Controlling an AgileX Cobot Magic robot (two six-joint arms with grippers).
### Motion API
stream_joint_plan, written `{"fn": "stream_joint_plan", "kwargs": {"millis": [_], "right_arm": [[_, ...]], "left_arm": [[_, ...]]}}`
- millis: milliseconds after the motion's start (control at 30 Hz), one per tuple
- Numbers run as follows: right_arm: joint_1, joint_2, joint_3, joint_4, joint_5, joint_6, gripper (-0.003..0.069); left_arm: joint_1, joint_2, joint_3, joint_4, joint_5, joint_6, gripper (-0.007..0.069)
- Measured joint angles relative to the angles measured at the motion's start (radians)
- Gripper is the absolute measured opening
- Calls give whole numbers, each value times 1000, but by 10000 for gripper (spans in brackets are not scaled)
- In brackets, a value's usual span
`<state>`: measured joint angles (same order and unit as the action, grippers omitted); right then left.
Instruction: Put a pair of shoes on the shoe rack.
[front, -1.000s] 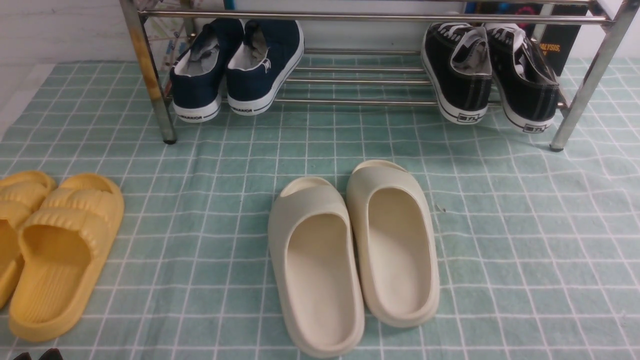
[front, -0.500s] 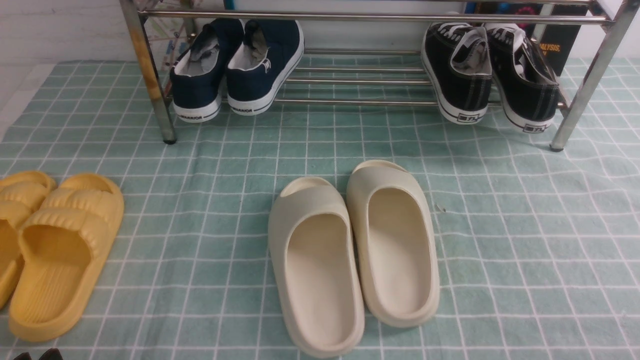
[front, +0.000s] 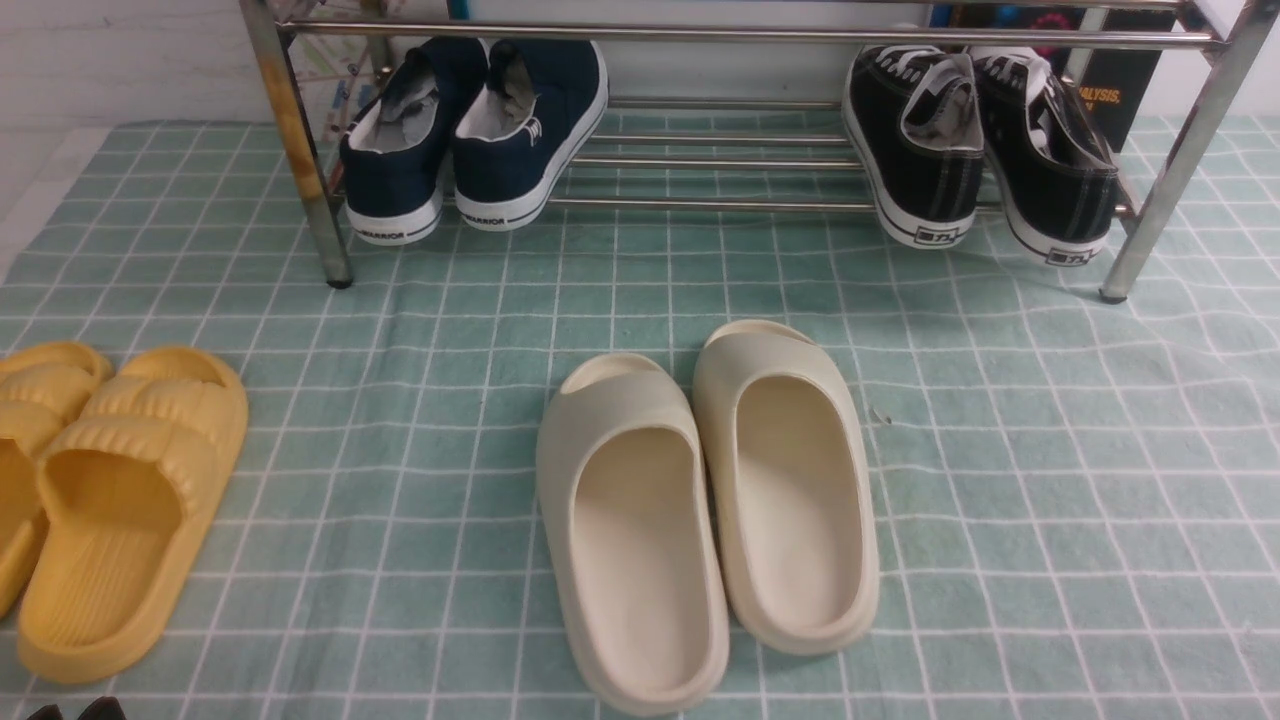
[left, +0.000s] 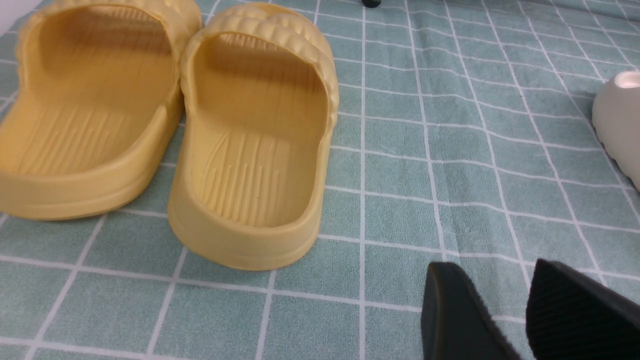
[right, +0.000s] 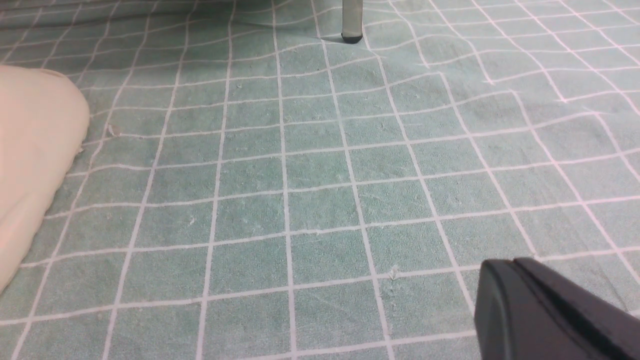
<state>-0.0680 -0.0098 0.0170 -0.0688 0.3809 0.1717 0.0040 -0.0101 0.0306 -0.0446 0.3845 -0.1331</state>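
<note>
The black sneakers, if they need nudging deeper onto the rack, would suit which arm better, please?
Probably the right: the black sneakers sit at the right end of the rack, while the left tool is beside the yellow slides.

You're looking at a green checked cloth. Directly on it: cream slides at centre, yellow slides at left, and the chrome shoe rack's legs behind.

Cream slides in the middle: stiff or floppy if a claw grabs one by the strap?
The cream slides look like thick one-piece foam, so probably light and springy rather than floppy. The matte surface should grip well. The flat wide sole likely slides on the checked cloth, not tips.
</note>
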Motion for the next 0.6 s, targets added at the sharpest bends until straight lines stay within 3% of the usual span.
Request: {"fn": "stream_joint_plan", "kwargs": {"millis": [600], "right_arm": [[0, 0, 0, 0, 0, 0, 22]], "left_arm": [[0, 0, 0, 0, 0, 0, 238]]}}
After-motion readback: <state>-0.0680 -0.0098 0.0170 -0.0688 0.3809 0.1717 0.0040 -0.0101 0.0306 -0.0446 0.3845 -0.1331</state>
